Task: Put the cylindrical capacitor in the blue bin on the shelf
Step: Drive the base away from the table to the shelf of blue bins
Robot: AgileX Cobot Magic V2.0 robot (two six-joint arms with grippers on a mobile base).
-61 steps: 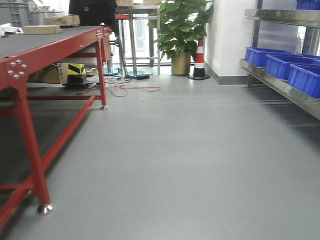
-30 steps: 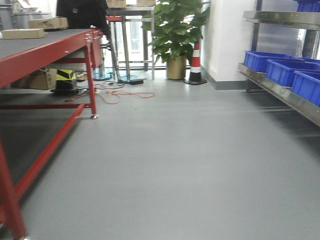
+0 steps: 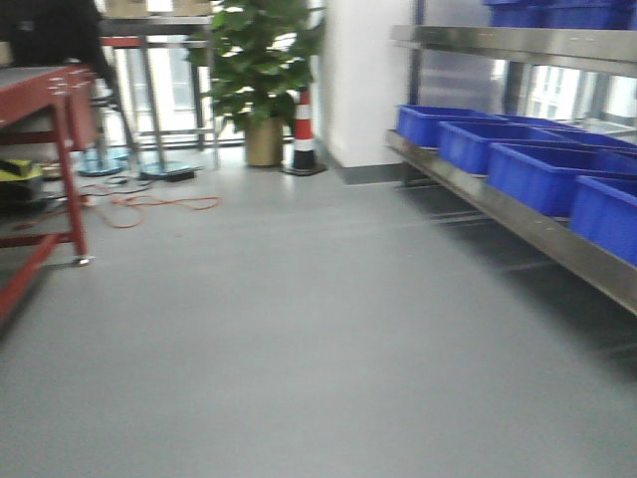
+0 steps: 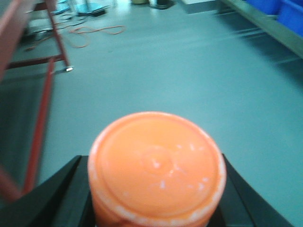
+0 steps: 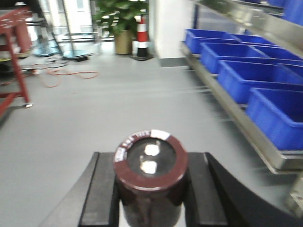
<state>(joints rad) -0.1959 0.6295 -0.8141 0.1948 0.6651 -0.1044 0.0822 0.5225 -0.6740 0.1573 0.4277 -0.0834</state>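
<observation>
Left gripper [image 4: 154,191] clamping cylindrical capacitor [image 4: 157,163] upright between jaws, orange end facing camera. Right gripper [image 5: 151,189] gripping dark maroon cylinder [image 5: 150,163]. Shelf [image 5: 230,112] standing ahead-right of both grippers, well apart, blue bins [image 5: 246,78] sitting on lower tier.

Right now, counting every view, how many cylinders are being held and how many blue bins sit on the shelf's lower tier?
Orange cylinder, held: 1
Dark maroon cylinder with two pale terminals, held: 1
Blue plastic bins in view on the stainless-steel shelf lower tier: 7
Total: 9
</observation>
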